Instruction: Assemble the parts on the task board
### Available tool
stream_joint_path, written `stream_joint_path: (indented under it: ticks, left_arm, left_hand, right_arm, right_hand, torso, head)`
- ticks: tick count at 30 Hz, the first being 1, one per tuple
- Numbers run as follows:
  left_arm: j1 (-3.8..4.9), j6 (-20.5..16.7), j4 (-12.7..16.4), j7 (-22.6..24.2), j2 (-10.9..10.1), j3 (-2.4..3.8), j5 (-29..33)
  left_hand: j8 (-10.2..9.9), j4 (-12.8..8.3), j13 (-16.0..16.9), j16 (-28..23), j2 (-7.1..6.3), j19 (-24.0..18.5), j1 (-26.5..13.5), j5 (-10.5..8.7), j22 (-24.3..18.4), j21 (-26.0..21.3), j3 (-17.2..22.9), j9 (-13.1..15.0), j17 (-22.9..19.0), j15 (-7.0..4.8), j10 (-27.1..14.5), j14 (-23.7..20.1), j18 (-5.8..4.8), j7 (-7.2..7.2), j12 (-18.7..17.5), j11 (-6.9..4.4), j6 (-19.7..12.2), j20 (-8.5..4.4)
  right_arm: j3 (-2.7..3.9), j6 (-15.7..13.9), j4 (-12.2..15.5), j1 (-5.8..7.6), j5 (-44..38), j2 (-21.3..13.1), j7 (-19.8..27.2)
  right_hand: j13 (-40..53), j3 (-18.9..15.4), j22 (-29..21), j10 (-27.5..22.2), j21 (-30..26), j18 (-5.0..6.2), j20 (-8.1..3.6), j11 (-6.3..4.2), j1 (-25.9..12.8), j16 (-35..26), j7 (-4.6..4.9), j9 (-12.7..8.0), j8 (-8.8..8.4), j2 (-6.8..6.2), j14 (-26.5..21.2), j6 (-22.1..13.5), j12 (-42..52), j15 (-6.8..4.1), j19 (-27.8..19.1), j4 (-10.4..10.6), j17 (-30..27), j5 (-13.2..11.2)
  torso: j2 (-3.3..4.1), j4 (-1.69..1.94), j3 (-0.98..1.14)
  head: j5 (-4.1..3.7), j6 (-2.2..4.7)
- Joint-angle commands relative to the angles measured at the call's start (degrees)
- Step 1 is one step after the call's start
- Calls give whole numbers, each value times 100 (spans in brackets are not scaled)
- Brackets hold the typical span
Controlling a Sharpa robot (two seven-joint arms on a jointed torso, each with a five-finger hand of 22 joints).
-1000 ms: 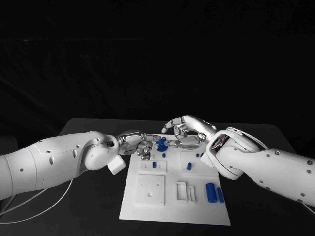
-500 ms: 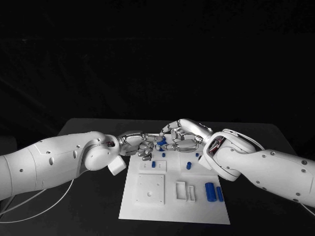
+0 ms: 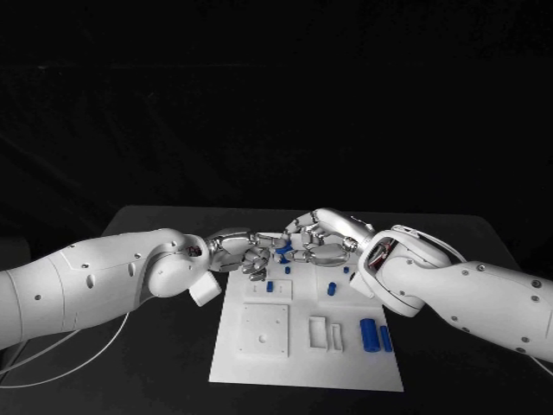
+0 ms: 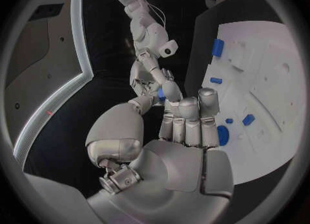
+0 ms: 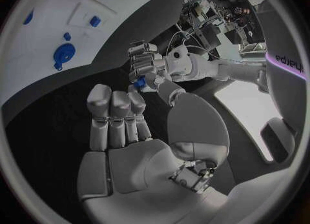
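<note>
Left hand [image 3: 236, 252] and right hand [image 3: 320, 237]: met fingertip to fingertip above the far edge of the task board [image 3: 358, 363], a small blue part [image 3: 282, 250] between them. Which hand bears it cannot be told.

Step in hand, by judgement: a hand-to-hand transfer or mid-air mating of the part.

Next move: one hand lets go, the other carries the part down to its seat.

Board: blue cylinder [image 3: 367, 335] near its right edge; small blue pegs [image 3: 330, 290] mid-board, standing on the white board.

A black table [image 3: 164, 363] lies under a black backdrop [image 3: 276, 104]. A pale cable [image 3: 53, 367] loops over the table's near left part. In the right wrist view, cluttered equipment [image 5: 216, 7] stands far off, too blurred to identify.
</note>
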Motion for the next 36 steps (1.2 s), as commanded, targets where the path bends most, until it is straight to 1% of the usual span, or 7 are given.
stream_joint_path:
  ticks: [1,6,13,23,28,35,36]
  left_arm:
    - [3,71,6,87,8,4,-56]
    - [3,34,3,87,12,4,-56]
    - [3,-25,7,100,13,4,-34]
    - [4,-172,2,83,14,4,67]
    - [4,-319,4,37,9,3,99]
    - [4,-449,2,4,11,3,99]
    - [4,-460,3,4,11,3,99]
  left_hand:
    - [-21,-1185,-9,35,-15,-25,60,22,91,-13,1153,0,4,-105,1,-55,-46,-5,16,-29,32,-729]
    - [-26,-1181,-11,34,-16,-24,60,21,90,-14,1152,0,3,-106,0,-56,-47,-4,15,-28,33,-729]
    - [-50,-1162,-17,29,-21,-23,58,4,89,-15,1147,-2,0,-103,-2,-62,-50,0,13,-25,32,-729]
    - [-126,-1119,-32,27,-26,-23,62,-73,87,-19,1135,-15,-7,-95,-1,-66,-55,10,11,-16,27,-732]
    - [-316,-1075,-54,29,-57,-25,69,-216,92,-14,1113,-125,-14,-71,2,-66,-56,38,11,10,3,-740]
    - [-466,-1099,-66,29,-142,-23,104,-339,95,-7,1099,-249,-20,-55,1,-63,-51,61,11,28,-27,-748]
    - [-504,-1199,-69,29,-238,-20,190,-361,97,-1,1114,-283,-21,-53,-3,-59,-40,68,12,31,-38,-758]
  right_arm:
    - [-2,149,14,-4,5,2,110]
    - [-5,200,21,-5,-30,11,130]
    - [-15,187,19,-12,-132,20,93]
    - [-22,60,74,-27,-384,18,-123]
    - [-22,-6,97,-38,-439,11,-202]
    - [-23,-60,117,-50,-500,19,-327]
    - [-23,-77,119,-51,-507,21,-345]
  right_hand:
    - [-8,130,98,-57,-21,586,-16,-29,-6,-26,95,38,61,68,3,303,28,-80,-28,41,5,-141]
    - [-3,291,105,-36,-6,586,-15,-66,-1,-29,54,56,105,108,3,421,43,-120,-31,75,10,-383]
    - [17,389,110,-3,15,586,-11,-103,-11,-29,16,75,143,147,5,524,77,-154,-38,60,18,-580]
    - [104,372,107,165,50,586,-16,-159,-39,-15,-43,131,223,134,30,675,219,-206,-11,-30,30,-640]
    - [177,353,101,310,60,586,-17,-188,-75,-14,-74,170,264,132,42,743,334,-234,5,-51,34,-663]
    - [239,320,97,416,65,586,-19,-207,-126,-13,-95,200,293,114,47,789,426,-251,18,-50,36,-676]
    - [263,284,96,454,68,586,-19,-212,-169,-13,-104,214,305,93,49,807,460,-258,24,-44,37,-659]
  torso:
    - [0,1,1]
    - [2,1,1]
    - [0,4,0]
    - [-2,3,-1]
    - [-1,1,-2]
    - [-1,3,-2]
    - [-1,2,-1]
  head:
    - [-2,-11]
    - [0,-21]
    - [1,-33]
    - [2,-40]
    - [4,-39]
    - [1,-45]
    - [1,-44]
